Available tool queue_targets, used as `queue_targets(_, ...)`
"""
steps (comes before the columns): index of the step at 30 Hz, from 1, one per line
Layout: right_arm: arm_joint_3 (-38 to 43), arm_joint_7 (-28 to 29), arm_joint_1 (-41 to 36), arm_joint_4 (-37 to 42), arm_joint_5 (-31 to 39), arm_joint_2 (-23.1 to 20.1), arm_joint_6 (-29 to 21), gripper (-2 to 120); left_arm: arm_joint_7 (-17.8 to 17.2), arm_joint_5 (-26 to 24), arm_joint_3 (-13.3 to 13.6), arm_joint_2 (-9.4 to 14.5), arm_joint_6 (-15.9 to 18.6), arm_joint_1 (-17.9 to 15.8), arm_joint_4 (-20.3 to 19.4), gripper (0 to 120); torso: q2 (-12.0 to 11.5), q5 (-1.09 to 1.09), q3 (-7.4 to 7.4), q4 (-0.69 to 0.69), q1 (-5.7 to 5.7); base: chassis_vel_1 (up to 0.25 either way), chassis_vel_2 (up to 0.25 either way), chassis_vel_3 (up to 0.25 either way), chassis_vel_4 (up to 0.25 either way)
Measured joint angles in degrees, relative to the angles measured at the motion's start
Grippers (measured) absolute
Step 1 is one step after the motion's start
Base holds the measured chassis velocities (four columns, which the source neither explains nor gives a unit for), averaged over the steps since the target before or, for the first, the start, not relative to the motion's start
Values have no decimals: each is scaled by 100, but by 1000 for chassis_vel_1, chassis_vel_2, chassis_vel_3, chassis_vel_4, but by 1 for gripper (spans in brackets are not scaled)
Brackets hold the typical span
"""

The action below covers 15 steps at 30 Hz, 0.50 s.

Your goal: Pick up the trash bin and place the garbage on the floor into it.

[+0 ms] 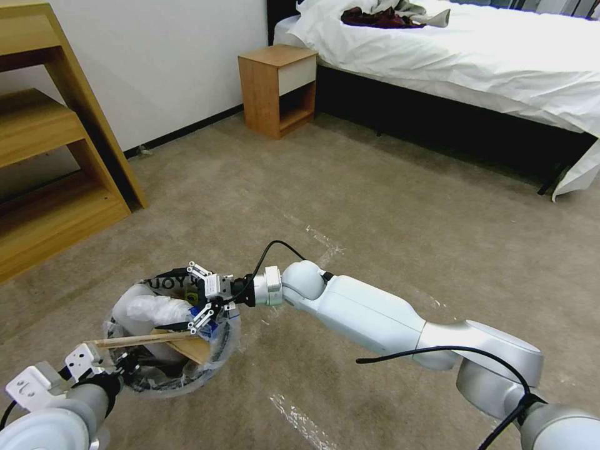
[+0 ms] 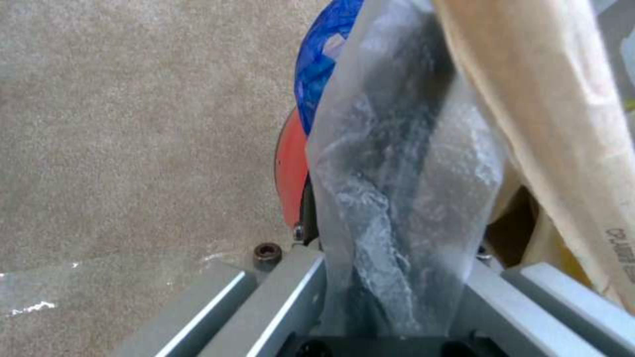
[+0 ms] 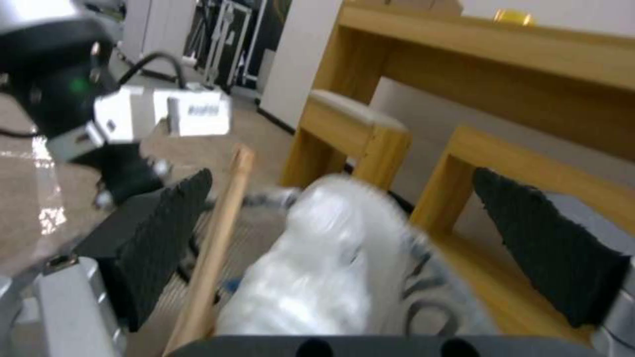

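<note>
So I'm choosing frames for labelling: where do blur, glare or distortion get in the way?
Head view: sharp, but wide-angle bending curves the bed edge, and tape glints on the floor. Left wrist view: trash bin liner very close and soft. Right wrist view: white paper wad smeared between the open right gripper pads.

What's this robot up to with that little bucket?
It is collecting litter. Its left pincer is clamped on the rim of the bag-lined trash bin, which already holds crumpled white paper, a wooden stick and a cardboard scrap. Its right pincer is open over the bin. The carpet around looks clear.
</note>
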Motion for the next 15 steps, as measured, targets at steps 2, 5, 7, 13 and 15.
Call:
queue_targets(2,72,-1,9,80,23,-35,-23,100,0,1,-2,0,1,6,-9,0,0,0,0,0,0,0,0,0,0)
queue_targets(5,164,0,15,154,55,-75,-40,100,0,0,-7,3,1,10,-12,0,0,0,0,1,0,0,0,0,0)
queue_targets(7,267,2,23,222,88,-114,-55,100,0,0,-12,8,2,10,-16,0,0,0,0,0,0,0,0,0,0)
queue_targets(13,977,303,31,669,274,-338,-158,100,-1,-9,-35,31,2,30,-35,0,0,0,0,0,0,0,0,0,0)
queue_targets(15,1396,569,30,809,308,-438,-266,100,-4,-12,-41,39,2,40,-38,0,0,1,0,1,0,0,0,0,0)
